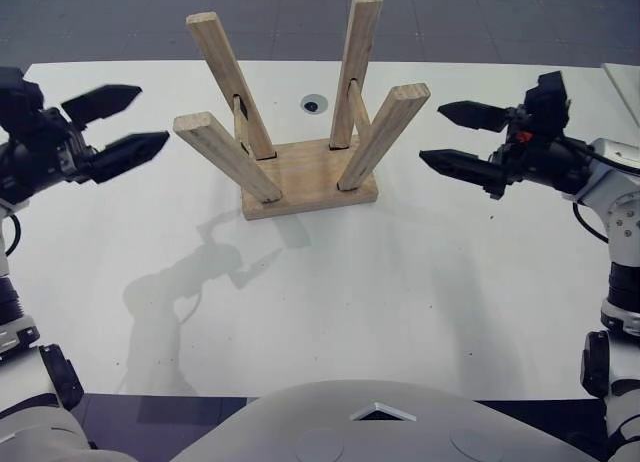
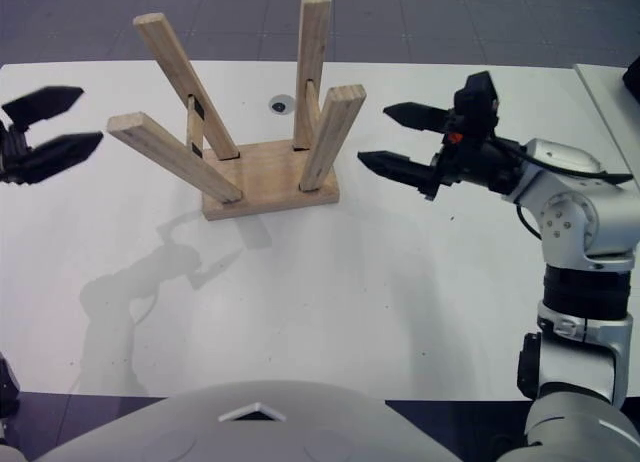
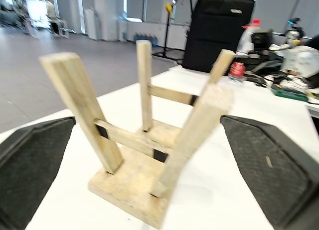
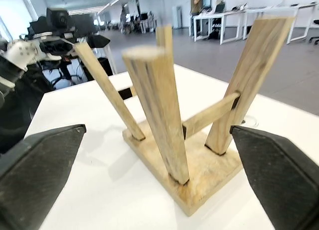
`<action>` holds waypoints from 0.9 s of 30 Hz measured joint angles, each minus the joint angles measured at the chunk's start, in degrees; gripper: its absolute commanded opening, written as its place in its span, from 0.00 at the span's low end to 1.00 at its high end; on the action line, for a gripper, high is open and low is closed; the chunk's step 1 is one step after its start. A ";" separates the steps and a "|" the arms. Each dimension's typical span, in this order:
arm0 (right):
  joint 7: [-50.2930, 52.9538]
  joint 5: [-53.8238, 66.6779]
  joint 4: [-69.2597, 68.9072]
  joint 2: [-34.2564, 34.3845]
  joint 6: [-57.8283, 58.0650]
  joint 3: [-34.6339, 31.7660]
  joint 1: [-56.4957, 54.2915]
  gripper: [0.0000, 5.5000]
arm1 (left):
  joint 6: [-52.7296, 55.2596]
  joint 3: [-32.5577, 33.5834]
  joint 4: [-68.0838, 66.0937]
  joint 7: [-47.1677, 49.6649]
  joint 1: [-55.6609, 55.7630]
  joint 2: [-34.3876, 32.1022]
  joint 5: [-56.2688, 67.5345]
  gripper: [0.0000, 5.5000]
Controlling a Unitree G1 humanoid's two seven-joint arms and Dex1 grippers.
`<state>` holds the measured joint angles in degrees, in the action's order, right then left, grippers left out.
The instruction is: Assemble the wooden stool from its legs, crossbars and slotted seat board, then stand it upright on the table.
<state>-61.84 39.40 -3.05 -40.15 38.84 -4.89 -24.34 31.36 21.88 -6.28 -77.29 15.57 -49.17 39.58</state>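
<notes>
The wooden stool (image 1: 300, 142) rests upside down on the white table (image 1: 400, 302), its seat board (image 1: 310, 187) flat on the surface and its legs splayed upward, joined by crossbars (image 3: 132, 139). My left gripper (image 1: 120, 124) hovers open to the left of the stool, apart from it. To the stool's right my right gripper (image 1: 462, 137) is open too, with a gap between it and the nearest leg (image 1: 385, 132). Both wrist views look at the stool between the spread black fingers (image 4: 35, 163).
A small round hole (image 1: 314, 104) sits in the table behind the stool. The front half of the table is bare. A black bag and a cluttered desk (image 3: 279, 46) stand at the table's right end.
</notes>
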 measured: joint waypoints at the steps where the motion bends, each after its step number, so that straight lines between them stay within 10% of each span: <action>1: -0.48 -1.03 1.26 0.65 -1.01 1.21 -1.00 0.98 | -0.92 -1.28 -0.02 -0.36 0.06 0.25 -0.30 0.98; 10: -5.34 -5.53 9.41 7.04 -5.93 8.09 -8.11 0.94 | -4.41 -9.75 -1.75 0.05 2.73 6.64 -3.01 0.98; 27: -16.55 -7.72 12.63 7.48 -5.56 11.98 -10.94 0.44 | 1.07 -16.21 -1.69 -9.84 6.03 4.08 -1.27 0.45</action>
<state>-78.39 31.68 9.58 -32.67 33.28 7.09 -35.28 32.43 5.67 -7.96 -87.12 21.60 -45.09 38.31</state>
